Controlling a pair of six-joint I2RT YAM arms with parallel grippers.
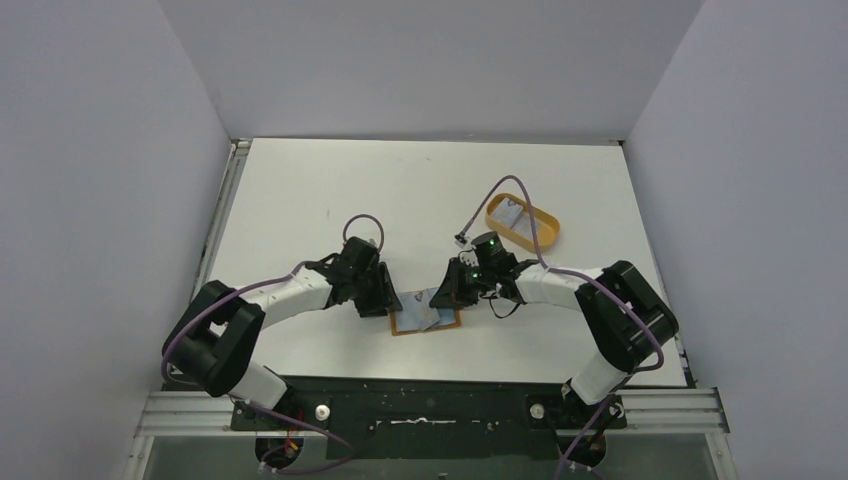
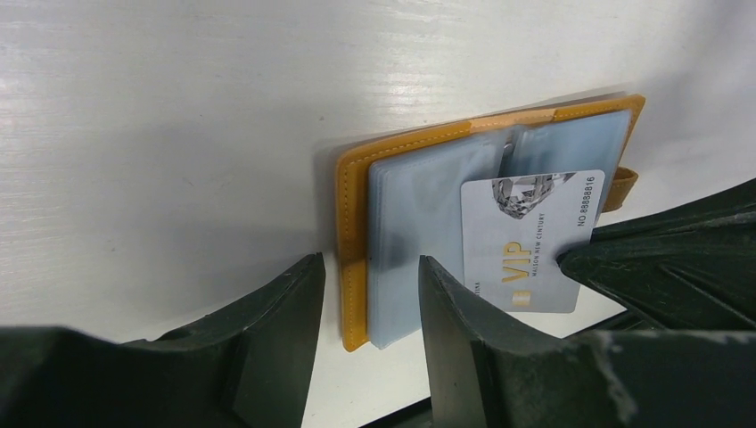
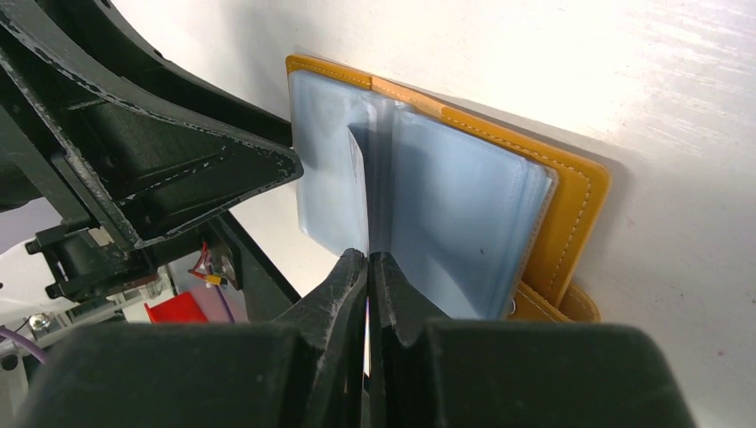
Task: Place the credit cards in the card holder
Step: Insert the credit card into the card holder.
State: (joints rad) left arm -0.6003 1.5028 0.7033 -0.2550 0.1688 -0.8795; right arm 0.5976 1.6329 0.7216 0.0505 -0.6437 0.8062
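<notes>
The card holder (image 1: 425, 320) lies open on the table between my two grippers, orange-tan outside (image 2: 352, 223) with grey-blue sleeves inside (image 3: 464, 214). My right gripper (image 3: 367, 263) is shut on a pale credit card (image 2: 526, 241) printed "VIP". It holds the card on edge over the wallet's middle and right half. The right fingers (image 2: 642, 259) grip the card's right end. My left gripper (image 2: 370, 294) is open, with one finger on the table beside the wallet's edge and the other over the sleeves. In the top view the left gripper (image 1: 388, 300) and the right gripper (image 1: 450, 292) are a little apart over the wallet.
An orange oval tray (image 1: 545, 232) sits at the back right with a pale card (image 1: 512, 213) in it. A purple cable loops over the tray. The table's near edge and the arm bases are just in front of the wallet.
</notes>
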